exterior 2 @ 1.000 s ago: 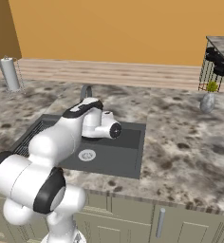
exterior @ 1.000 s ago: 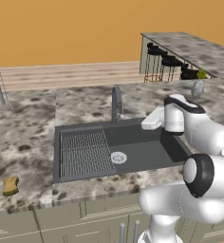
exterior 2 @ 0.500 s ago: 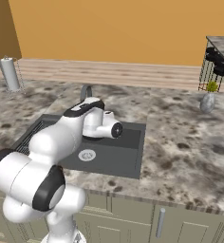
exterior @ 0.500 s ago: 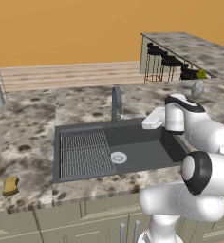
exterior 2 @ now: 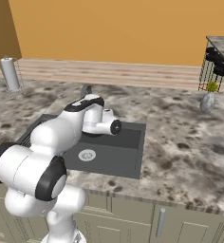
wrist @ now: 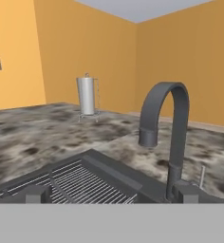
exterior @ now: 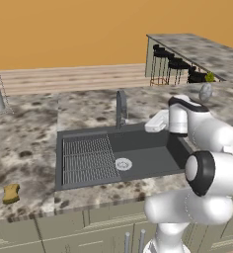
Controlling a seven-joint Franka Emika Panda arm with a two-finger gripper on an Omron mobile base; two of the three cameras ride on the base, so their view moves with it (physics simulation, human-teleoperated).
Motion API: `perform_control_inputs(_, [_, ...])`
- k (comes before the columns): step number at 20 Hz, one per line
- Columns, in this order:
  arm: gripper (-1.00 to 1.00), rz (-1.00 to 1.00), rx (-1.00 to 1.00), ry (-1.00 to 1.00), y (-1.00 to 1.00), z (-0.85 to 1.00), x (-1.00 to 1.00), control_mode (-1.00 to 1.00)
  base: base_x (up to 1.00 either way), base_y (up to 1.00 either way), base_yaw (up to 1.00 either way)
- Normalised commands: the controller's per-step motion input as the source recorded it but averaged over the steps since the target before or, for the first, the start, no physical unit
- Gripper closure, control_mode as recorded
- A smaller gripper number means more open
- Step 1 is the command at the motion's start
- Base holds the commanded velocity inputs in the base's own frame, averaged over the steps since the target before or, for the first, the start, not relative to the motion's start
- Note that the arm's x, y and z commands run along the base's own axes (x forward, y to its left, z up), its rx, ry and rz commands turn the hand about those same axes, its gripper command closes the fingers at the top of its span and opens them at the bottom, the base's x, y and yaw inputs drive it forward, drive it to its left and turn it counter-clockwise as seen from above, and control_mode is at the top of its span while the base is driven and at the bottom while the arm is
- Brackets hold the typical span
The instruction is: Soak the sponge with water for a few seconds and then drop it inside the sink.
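The counter (exterior: 34, 128) is a speckled grey-brown stone surface running the full width of the kitchen, with pale cabinet fronts (exterior: 64, 227) below its near edge. An orange wall (exterior 2: 123, 28) stands behind it.

The sink (exterior: 153, 160) is a dark grey rectangular basin recessed in the middle of the counter. A ribbed wire grate (exterior: 86, 158) covers its left part, and a round white drain (exterior: 123, 164) sits on the basin floor just right of the grate. No stream of water is visible at the spout.

The arm (exterior: 207, 163) rises at the near edge of the counter, on the right side of the sink, and reaches across the basin's right part. Its hand is level, pointing left toward the faucet.

The faucet (wrist: 163, 133) is a dark grey arched pipe standing on the back edge of the sink, spout turned down over the basin.

A paper towel roll (exterior 2: 10, 73) stands upright in a wire holder at the far left corner of the counter. A small grey vase with a yellow-green plant (exterior 2: 208, 99) stands near the back edge of the counter on the right.

The gripper (wrist: 111, 193) hovers above the sink, near the faucet and not touching it. Its jaws stand wide apart, one fingertip (wrist: 35, 193) at each side of the hand view, with nothing between them.

The sponge (exterior: 11, 193) lies flat on the counter near its front edge, left of the sink and well apart from the gripper.
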Motion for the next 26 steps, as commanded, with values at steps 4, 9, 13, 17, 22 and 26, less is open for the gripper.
perform_control_inputs(4, [-1.00,0.00,0.00,0.00,0.02,-0.01,0.15,-1.00,0.00,0.00,0.00])
perform_control_inputs(9, [-1.00,0.00,0.00,0.00,0.01,-0.04,0.23,-1.00,0.00,0.00,0.00])
perform_control_inputs(13, [-1.00,0.00,0.00,0.00,0.00,-0.11,0.25,-1.00,0.00,0.00,0.00])
perform_control_inputs(17, [-1.00,0.00,0.00,0.00,0.00,-0.11,0.22,-1.00,0.00,0.00,0.00])
perform_control_inputs(22, [-1.00,0.00,0.00,0.00,0.00,-0.17,0.15,-1.00,0.00,0.00,0.00])
perform_control_inputs(26, [-1.00,0.00,0.00,0.00,0.00,-0.20,0.09,-1.00,0.00,0.00,0.00])
